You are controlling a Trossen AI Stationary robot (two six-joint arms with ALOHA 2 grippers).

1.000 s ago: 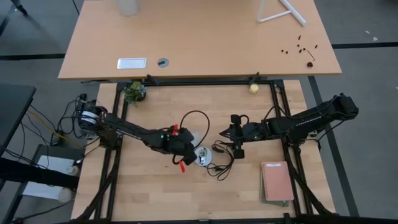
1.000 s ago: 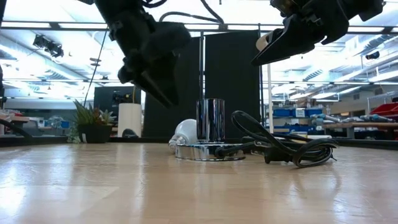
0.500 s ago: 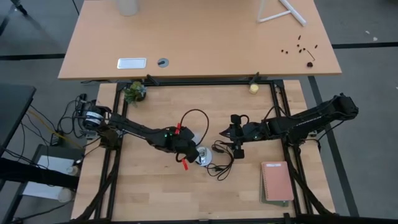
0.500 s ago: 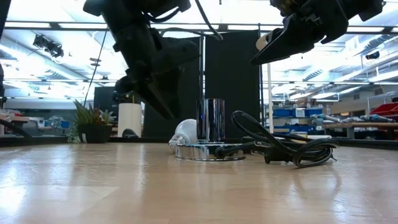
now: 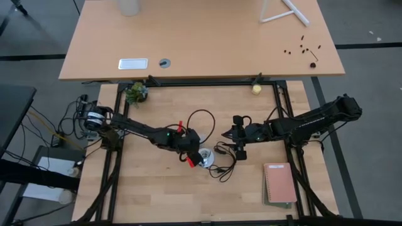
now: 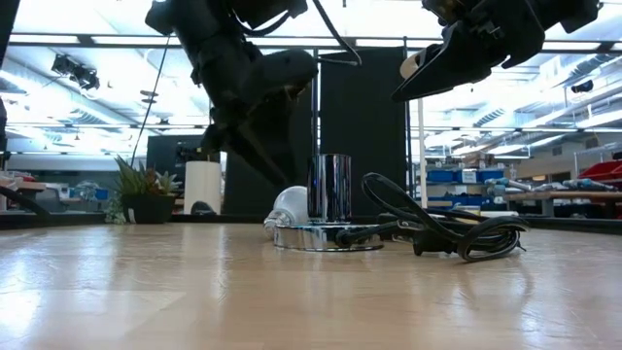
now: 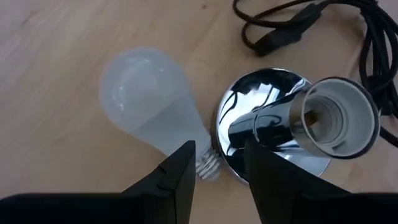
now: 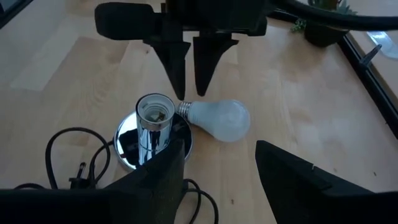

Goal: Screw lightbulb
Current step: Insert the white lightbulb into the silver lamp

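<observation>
The lightbulb [image 7: 152, 106] is lying on the worktop [image 7: 56, 56] with its screw base touching the socket disc [image 7: 273, 124], so the empty, part-spread left pincer [image 7: 217, 171] hovering above should be lowering squarely around the bulb's neck while the right pincer [image 8: 217, 165], also part-spread, is waiting aloft.

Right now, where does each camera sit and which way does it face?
High view: overhead, straight down; both arms, lightbulb largely hidden.
Low view: table height, level; socket, arms above.
Left wrist view: above lightbulb and socket, past open left tool.
Right wrist view: angled down past open right tool at left tool.
Shared: lightbulb and socket.
</observation>
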